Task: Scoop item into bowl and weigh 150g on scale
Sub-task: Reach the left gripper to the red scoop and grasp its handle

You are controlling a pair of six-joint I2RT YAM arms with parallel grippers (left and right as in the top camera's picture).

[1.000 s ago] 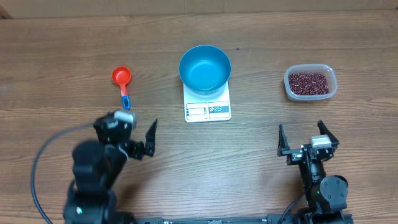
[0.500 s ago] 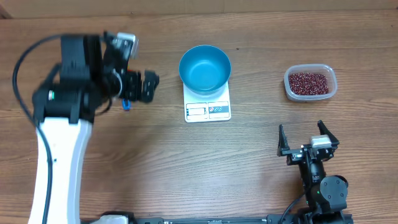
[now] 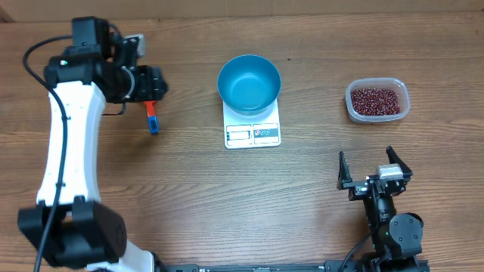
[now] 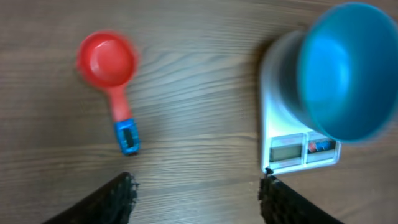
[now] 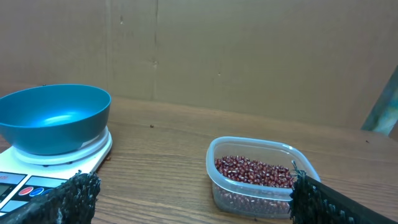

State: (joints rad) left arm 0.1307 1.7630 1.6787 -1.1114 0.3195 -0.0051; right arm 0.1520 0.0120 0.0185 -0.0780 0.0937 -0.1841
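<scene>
Overhead: the blue bowl [image 3: 249, 83] sits on the scale [image 3: 252, 134]; beans [image 3: 373, 99] lie in a clear tub [image 3: 350, 110] far right.
Left wrist: the left hand [image 4: 198, 183] is spread apart, empty, above a red scoop [image 4: 107, 61].
Right wrist: the right hand [image 5: 189, 193] gapes wide, empty, facing the tub.

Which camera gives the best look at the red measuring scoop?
The left wrist view: the whole red scoop lies in sight, cup and blue-tipped handle, if slightly blurred. Overhead, the left arm covers its cup, leaving only the handle. The right wrist view misses it.
</scene>
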